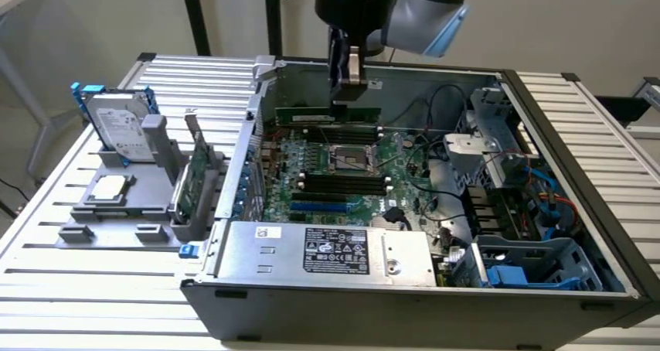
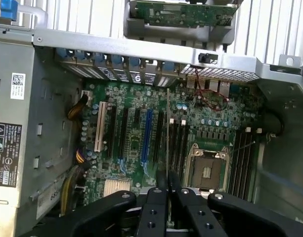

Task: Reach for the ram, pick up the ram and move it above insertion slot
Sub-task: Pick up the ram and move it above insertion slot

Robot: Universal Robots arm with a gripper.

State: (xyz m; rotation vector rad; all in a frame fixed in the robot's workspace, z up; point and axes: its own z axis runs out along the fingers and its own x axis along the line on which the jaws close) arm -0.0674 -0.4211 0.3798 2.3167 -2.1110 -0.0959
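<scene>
My gripper [image 1: 348,96] hangs over the open computer case, shut on the ram [image 1: 328,117], a thin green stick held level on its long edge above the motherboard [image 1: 309,200]. In the wrist view the ram [image 2: 168,128] appears edge-on as a thin line running out from between my black fingers [image 2: 156,207]. It lines up over the insertion slot [image 2: 167,148], the first of several parallel black strips beside the silver processor socket [image 2: 206,168]. In the exterior view these strips [image 1: 341,182] lie below the ram, which floats clear of them.
A blue slot [image 2: 148,136] and a white slot [image 2: 97,126] lie beside the black strips. The power supply [image 1: 324,250] fills the case's near side, with cables and a drive cage [image 1: 536,262] on the exterior view's right. Outside, a grey fixture [image 1: 113,212] holds a hard drive [image 1: 119,127] and an expansion card [image 1: 196,185].
</scene>
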